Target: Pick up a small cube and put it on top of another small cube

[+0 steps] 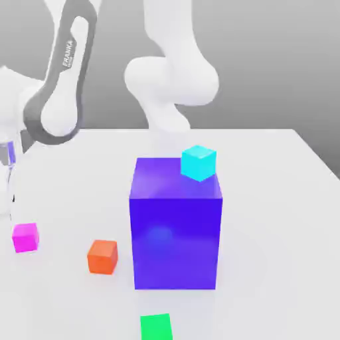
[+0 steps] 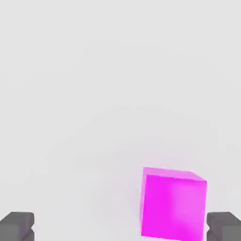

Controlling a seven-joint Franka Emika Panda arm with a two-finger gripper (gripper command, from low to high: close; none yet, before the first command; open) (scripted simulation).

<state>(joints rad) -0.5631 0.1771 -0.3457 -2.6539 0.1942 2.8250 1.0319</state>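
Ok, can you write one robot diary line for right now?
fingers: open | magenta cube: on table, not gripped | green cube: nothing on top

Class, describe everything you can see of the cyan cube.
The cyan cube is small, plain and matte, with flat faces and straight edges; its top looks slightly brighter. In the exterior view it appears over the right part of the blue block's top, one corner toward the camera. Whether they touch is unclear.

Ext. view: bright, flat light, v. faint shadows; white matte tabletop (image 1: 279,199) nearly washed out; soft pale glare patch on big blue-violet block (image 1: 175,232). Hand view: bright too, faint pink tint near magenta-pink plain cube (image 2: 173,207).
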